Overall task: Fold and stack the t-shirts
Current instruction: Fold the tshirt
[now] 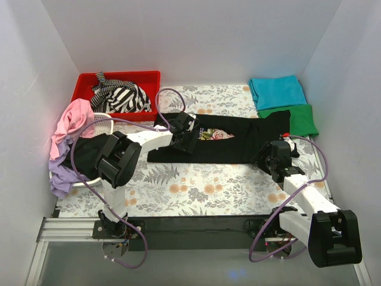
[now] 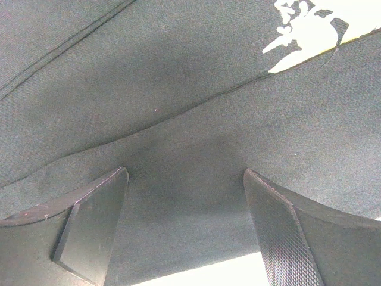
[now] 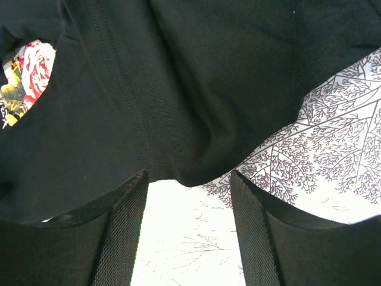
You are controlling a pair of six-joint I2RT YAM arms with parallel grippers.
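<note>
Black rose-print tee lies as a long band across the middle of the floral table cover, folded lengthwise, rose print showing near its centre. Its far right corner reaches the edge of the green tee, which lies folded at the right side with the teal tee just behind it. Left claw sits low over the band's left end. From its wrist view I see both fingers spread wide, black cloth filling the space between and beyond them, pale lettering at the top right; nothing pinched that I can make out. Right claw is at the band's near right edge. Its fingers stand apart with bare table cover showing in the gap, and the tee's hem dips down to the fingertips without being clamped. Striped tee is bunched in the red bin, far left. Pink tee and lilac tee hang heaped over the white basket at the left wall.
</note>
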